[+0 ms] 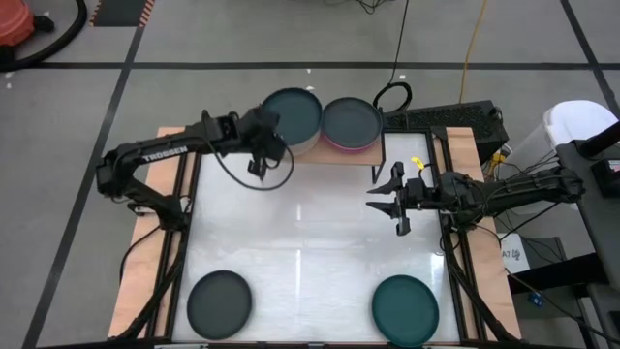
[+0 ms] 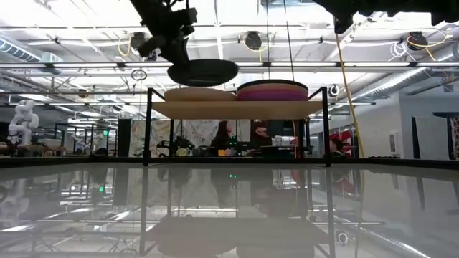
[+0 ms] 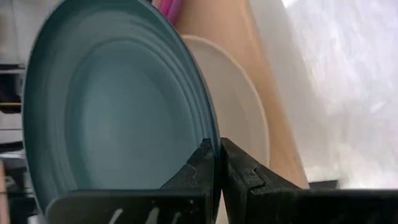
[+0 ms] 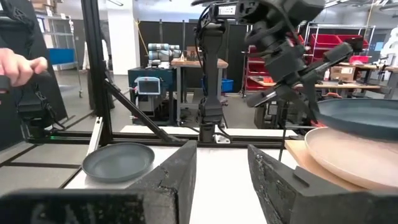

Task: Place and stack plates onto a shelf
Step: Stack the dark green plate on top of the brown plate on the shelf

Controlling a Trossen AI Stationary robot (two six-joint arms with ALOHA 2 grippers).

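Observation:
My left gripper [image 1: 272, 134] is shut on a dark teal plate [image 1: 293, 112] held over the left side of the shelf [image 2: 237, 109]. Under it on the shelf lies a beige plate stack [image 2: 199, 94]. Beside that stands a magenta and purple stack [image 2: 272, 91] with a greyish plate on top [image 1: 351, 122]. A dark grey plate [image 1: 219, 301] and another dark teal plate [image 1: 405, 308] lie flat on the table near its near edge. My right gripper [image 1: 392, 197] hangs open over the table's right side, touching nothing. My left gripper [image 3: 216, 149] pinches the teal plate's rim [image 3: 211, 134] between its two fingers, one on the upper face and one underneath. It comes from the table's left side. The plate [image 2: 203, 72] is about level and lifted clear, a small gap above the beige stack.
The shelf stands at the table's far edge on thin black legs [image 2: 148, 129]. The white tabletop [image 1: 310, 262] spreads between the two loose plates. A person's hand [image 4: 18, 65] shows in the room beyond the table. Cables lie on the floor behind the shelf.

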